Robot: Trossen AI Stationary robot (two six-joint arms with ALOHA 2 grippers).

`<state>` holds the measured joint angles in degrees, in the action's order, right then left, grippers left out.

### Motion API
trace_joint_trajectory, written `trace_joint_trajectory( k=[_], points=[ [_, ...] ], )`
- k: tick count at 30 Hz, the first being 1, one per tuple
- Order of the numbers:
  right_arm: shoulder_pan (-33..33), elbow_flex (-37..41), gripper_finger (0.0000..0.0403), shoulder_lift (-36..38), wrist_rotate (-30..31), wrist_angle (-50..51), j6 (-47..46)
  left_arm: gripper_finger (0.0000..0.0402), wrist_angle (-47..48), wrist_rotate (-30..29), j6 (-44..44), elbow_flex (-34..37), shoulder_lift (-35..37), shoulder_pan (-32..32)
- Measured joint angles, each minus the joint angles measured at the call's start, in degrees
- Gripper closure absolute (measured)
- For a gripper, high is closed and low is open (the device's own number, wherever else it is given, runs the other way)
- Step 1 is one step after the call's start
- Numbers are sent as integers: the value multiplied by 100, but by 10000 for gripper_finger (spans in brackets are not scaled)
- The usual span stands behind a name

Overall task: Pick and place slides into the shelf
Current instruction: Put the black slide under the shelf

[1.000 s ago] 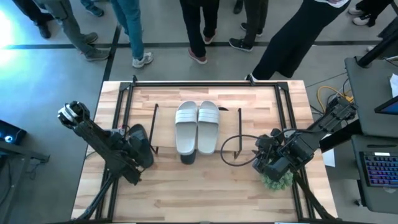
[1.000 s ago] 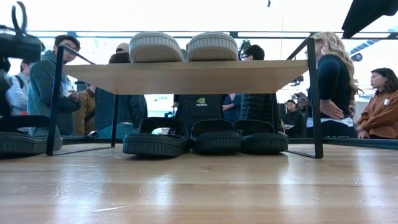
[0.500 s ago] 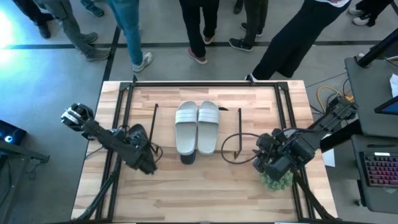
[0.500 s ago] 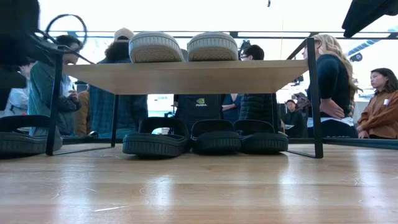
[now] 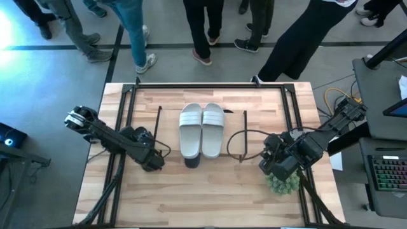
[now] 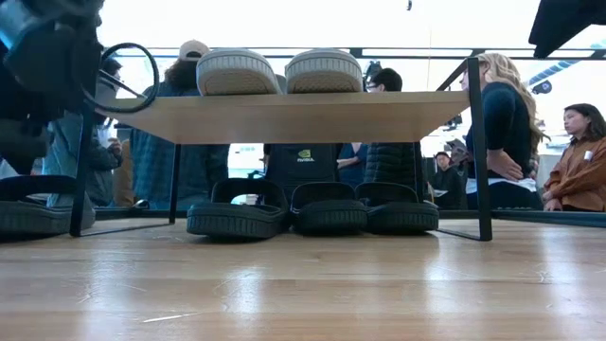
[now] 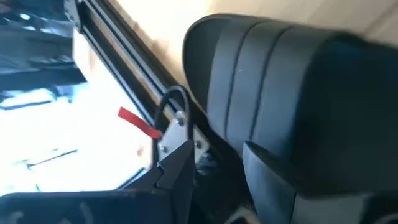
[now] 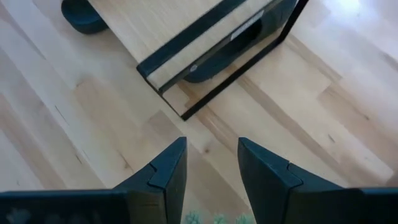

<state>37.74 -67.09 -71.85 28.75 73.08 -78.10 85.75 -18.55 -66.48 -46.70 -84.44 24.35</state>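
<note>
onlookers ring the counter [image 5: 210, 203]. shelf [image 6: 284, 116] carries two pale slides [image 5: 202, 130] on top, three black slides [image 6: 312, 208] beneath; the fourth black slide [image 7: 280, 106] lies on the counter below the left hand [image 5: 154, 163]. right hand [image 8: 208, 168] idles, narrowly open.

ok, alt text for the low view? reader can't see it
Table-level view: three black slides sit in a row under the shelf, two pale slides rest on top. A fourth black slide lies outside its leg at far left, spectators behind.
</note>
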Motion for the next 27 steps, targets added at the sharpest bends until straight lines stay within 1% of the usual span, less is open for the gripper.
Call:
trace_joint_trajectory(
  k=[4, 9, 11, 14, 16, 19, 25, 27],
  points=[
    [-99, 0, 268, 13, -128, 0, -123, 279, -107, -21, 340, 79, -191, 36],
    [-167, 0, 268, 6, -174, -10, -188, 279, -259, -45, 498, -116, -173, 355],
    [-171, 0, 268, -2, -175, -14, -206, 279, -197, -97, 442, -212, -74, 432],
    [-171, 0, 268, -4, -174, -15, -228, 279, 244, -183, 363, -297, 164, 449],
    [-171, 0, 268, -4, -170, -14, -219, 279, 426, -299, 153, -332, 384, 451],
    [-171, 0, 268, -4, -134, -9, -154, 279, 367, -272, -115, -410, 856, 459],
    [-167, 2, 268, -7, -124, 0, -113, 279, -651, 519, -269, -531, 1942, 624],
    [-167, 2, 268, -7, -122, 0, -45, 279, -653, 733, -296, -515, 2100, 624]
  ],
)
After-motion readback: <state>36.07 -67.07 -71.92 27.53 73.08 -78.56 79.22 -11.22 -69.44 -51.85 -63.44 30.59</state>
